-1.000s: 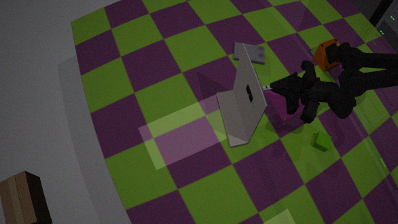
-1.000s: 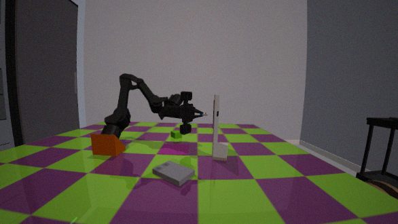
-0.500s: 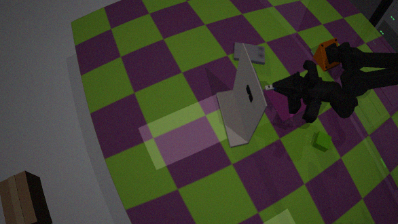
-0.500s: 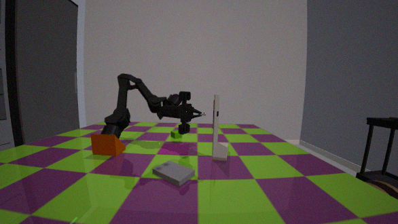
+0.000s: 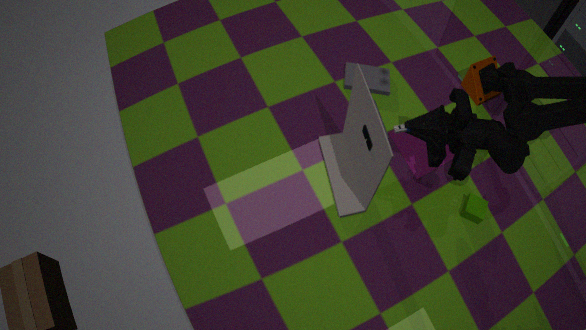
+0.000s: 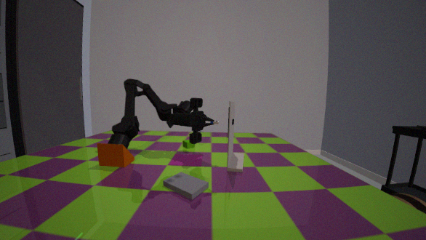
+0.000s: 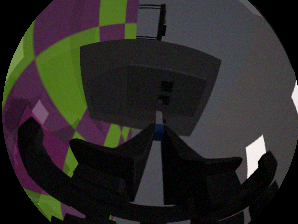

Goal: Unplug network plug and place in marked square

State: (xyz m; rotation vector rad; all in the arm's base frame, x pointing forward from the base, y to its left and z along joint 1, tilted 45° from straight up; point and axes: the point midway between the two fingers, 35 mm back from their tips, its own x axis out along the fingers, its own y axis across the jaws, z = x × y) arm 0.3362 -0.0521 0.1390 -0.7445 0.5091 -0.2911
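The grey upright panel point(image 5: 352, 160) point(image 6: 230, 145) point(image 7: 133, 79) stands mid-table, with its dark socket point(image 5: 367, 136) point(image 6: 232, 121) point(image 7: 165, 91) empty. My gripper point(image 5: 406, 129) point(image 6: 210, 123) point(image 7: 158, 128) is shut on the small network plug point(image 5: 399, 130) point(image 6: 215, 122) point(image 7: 158, 132). It holds the plug in the air, level with the socket and a short way out in front of the panel. The marked square point(image 5: 270, 205) is a paler patch on the table on the panel's other side.
An orange wedge point(image 5: 481, 80) point(image 6: 113, 156) sits by the arm's base. A green cube point(image 5: 473, 207) point(image 6: 187, 144) and a flat magenta shape point(image 5: 412, 152) point(image 6: 189, 158) lie under the arm. A grey slab point(image 5: 375, 78) point(image 6: 185, 185) lies near the panel. A brown box point(image 5: 35, 290) stands off the table.
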